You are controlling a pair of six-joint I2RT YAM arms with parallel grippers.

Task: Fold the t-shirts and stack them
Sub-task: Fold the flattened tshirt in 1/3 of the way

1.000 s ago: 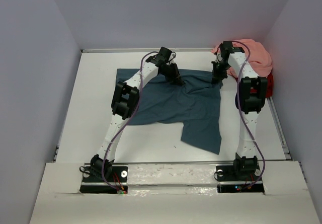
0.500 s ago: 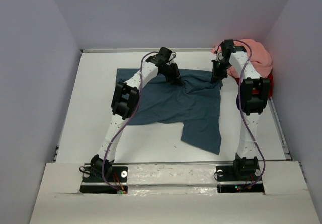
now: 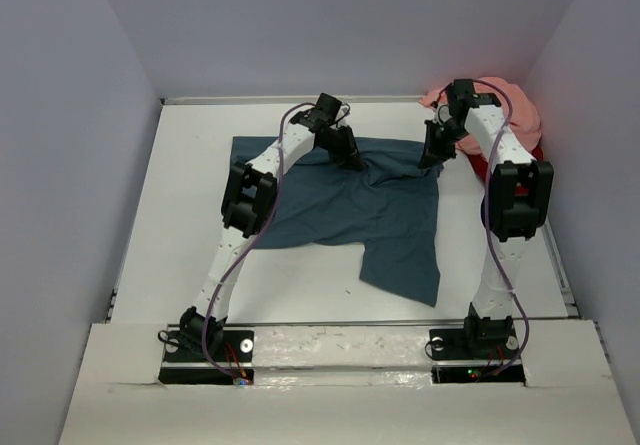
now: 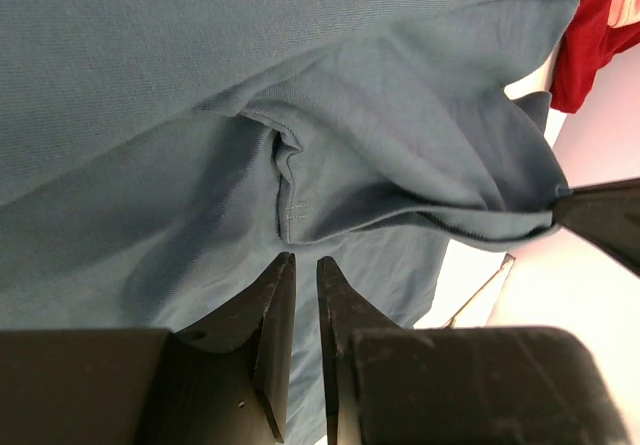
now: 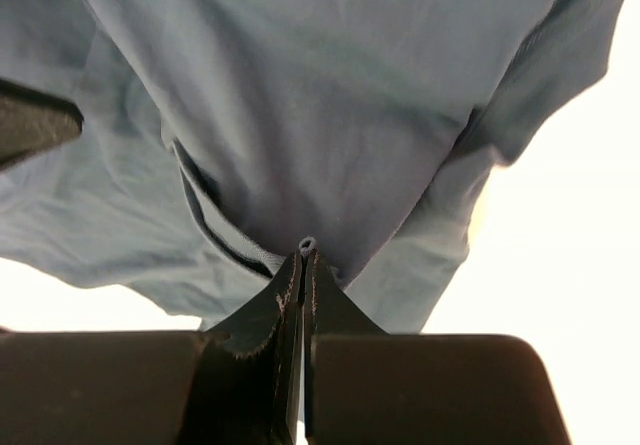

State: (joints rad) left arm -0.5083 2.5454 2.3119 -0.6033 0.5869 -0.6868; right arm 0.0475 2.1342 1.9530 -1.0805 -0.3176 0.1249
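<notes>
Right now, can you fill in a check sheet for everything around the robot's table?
Surface: flat white tabletop, no spills seen.
Job's things: dark teal-blue cotton t-shirt spread out, rumpled along its far edge; salmon pink cotton t-shirt bunched in the far right corner; red cotton t-shirt bunched beside it.
Clutter: nothing seen.
Grippers: left hand slightly open over the dark teal-blue cotton t-shirt, nothing seen between its fingers; right hand shut, pinching that shirt's edge.
Cables: purple cable looped along each arm.
Surroundings: plain pale grey walls on three sides.
</notes>
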